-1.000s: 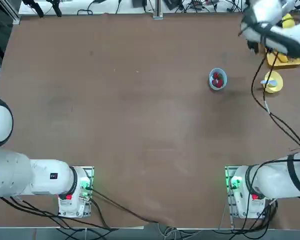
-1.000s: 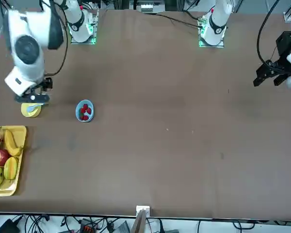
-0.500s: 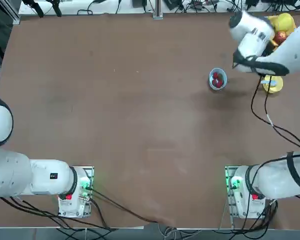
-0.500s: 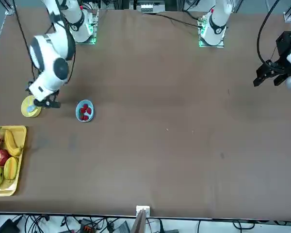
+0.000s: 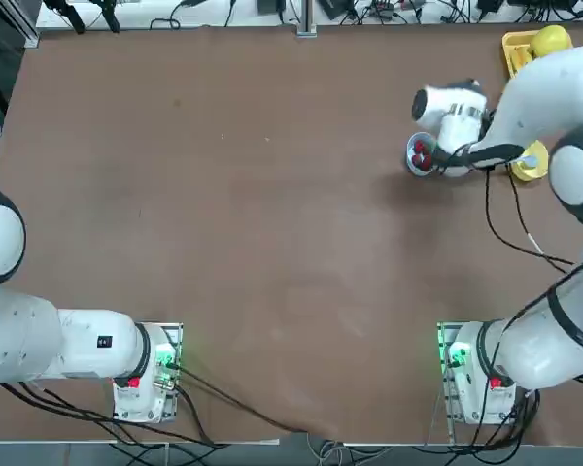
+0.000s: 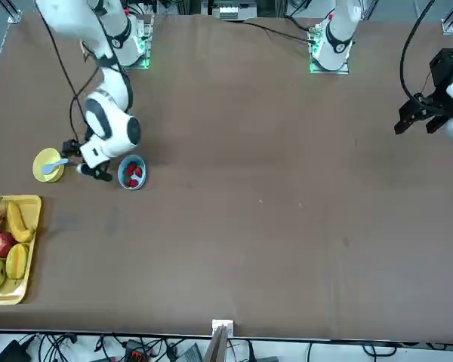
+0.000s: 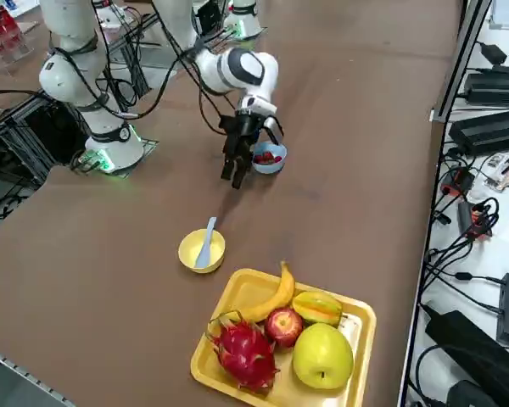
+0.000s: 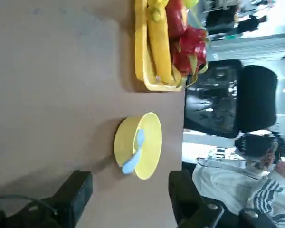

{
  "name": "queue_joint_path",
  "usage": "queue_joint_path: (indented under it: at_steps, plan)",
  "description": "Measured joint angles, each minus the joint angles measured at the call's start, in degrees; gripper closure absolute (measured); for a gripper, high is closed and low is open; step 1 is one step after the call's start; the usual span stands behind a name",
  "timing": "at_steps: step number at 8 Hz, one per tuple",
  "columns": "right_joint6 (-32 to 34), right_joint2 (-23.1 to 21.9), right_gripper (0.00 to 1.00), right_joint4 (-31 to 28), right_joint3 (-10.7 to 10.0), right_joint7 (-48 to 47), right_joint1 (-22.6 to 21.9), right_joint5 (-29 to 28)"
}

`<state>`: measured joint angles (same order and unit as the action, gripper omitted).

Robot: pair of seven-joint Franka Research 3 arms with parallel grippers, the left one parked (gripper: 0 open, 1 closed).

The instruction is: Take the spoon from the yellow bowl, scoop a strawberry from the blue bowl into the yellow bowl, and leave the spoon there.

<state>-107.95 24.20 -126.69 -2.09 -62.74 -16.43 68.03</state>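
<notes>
The yellow bowl (image 6: 44,170) stands near the table's edge with the pale spoon (image 6: 55,164) lying in it, handle over the rim. The blue bowl (image 6: 131,173) holds red strawberries (image 7: 269,156). My right gripper (image 6: 83,161) hangs low between the two bowls, tilted sideways toward the yellow bowl, beside the blue bowl and apart from both. It is open and holds nothing. In the wrist view the yellow bowl (image 8: 141,142) and spoon (image 8: 134,151) lie beyond the spread fingers (image 8: 77,190).
A yellow fruit tray (image 7: 348,326) with a banana, an apple and other fruit sits just past the yellow bowl at the table's corner. A seated person (image 8: 232,173) shows beyond the table's edge. Cables trail from my right arm across the table.
My right arm has swung from over the yellow bowl and the tray toward the blue bowl, dropping low and tilting sideways. The spoon has stayed in the yellow bowl.
</notes>
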Motion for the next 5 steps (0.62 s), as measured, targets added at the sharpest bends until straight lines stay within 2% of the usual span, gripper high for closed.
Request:
queue_joint_path:
  at_steps: [1,5]
  plan:
    - [0.6,2.2,0.04,0.1,-0.2,-2.6,0.0,2.1]
    - [4.4,6.2,0.11,0.1,-0.7,-7.8,0.1,6.8]
